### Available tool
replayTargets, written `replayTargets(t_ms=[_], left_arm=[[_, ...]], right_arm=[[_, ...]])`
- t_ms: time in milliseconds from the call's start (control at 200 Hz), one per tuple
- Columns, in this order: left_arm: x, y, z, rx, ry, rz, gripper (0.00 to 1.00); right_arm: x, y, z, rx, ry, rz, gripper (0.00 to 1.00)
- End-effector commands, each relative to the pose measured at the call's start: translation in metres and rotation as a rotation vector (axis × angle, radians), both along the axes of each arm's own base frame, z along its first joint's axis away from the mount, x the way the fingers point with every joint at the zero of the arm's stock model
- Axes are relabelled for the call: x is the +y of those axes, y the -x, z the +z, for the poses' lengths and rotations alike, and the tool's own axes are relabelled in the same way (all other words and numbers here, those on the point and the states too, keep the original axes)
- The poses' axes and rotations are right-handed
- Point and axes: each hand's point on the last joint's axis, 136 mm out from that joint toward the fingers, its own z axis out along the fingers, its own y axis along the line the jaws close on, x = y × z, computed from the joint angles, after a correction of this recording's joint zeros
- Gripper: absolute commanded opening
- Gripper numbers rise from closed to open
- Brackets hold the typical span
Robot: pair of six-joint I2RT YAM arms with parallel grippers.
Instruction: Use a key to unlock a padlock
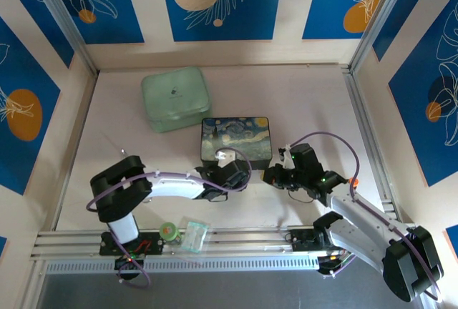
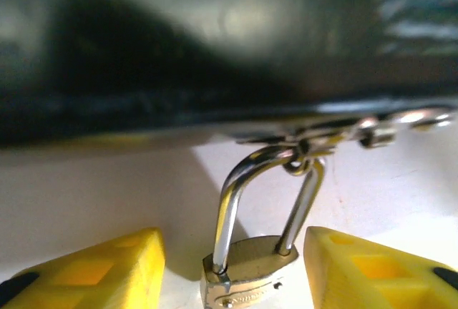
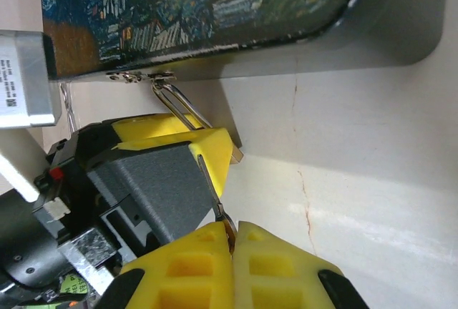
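Note:
The brass padlock (image 2: 247, 270) hangs by its silvery shackle (image 2: 232, 194) from the latch (image 2: 343, 134) of the starry-night box (image 1: 235, 137). My left gripper (image 2: 230, 241) stands around the padlock's body, open. The right finger is nearly on the body and the left finger stands apart from it. In the right wrist view my right gripper (image 3: 231, 232) is shut on the thin silvery key (image 3: 211, 187). The key's blade points at the left gripper's yellow finger (image 3: 215, 144), beside the padlock's brass corner (image 3: 238, 154). Whether the key's tip touches the padlock is hidden.
A pale green tin (image 1: 175, 98) sits behind the box at the left. A small green round thing (image 1: 169, 231) and a clear plastic bag (image 1: 193, 236) lie on the near rail. Both grippers (image 1: 232, 174) (image 1: 275, 175) meet just in front of the box.

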Motion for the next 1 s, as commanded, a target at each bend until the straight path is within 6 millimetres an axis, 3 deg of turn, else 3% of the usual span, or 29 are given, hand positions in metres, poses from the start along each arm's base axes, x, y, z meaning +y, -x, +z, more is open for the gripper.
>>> replayTargets(t_ms=[0,210,430,815,990], left_arm=[[-0.003,0.002,-0.003,-0.004,-0.025,-0.005,0.51],[0.001,0.001,-0.001,-0.019,-0.018,0.017,0.32],[-0.001,-0.001,0.014,-0.045,0.041,0.031,0.22],[-0.010,-0.003,0.031,-0.001,0.182,0.084,0.19],[-0.015,-0.007,0.025,0.085,0.259,0.161,0.19]], right_arm=[[-0.001,0.008,-0.006,0.031,-0.007,0.008,0.04],[0.007,0.011,-0.008,0.057,-0.061,0.020,0.04],[0.019,0.018,-0.016,0.116,-0.132,0.037,0.04],[0.029,0.027,-0.023,0.166,-0.192,0.081,0.04],[0.033,0.024,-0.036,0.134,-0.165,0.122,0.04]])
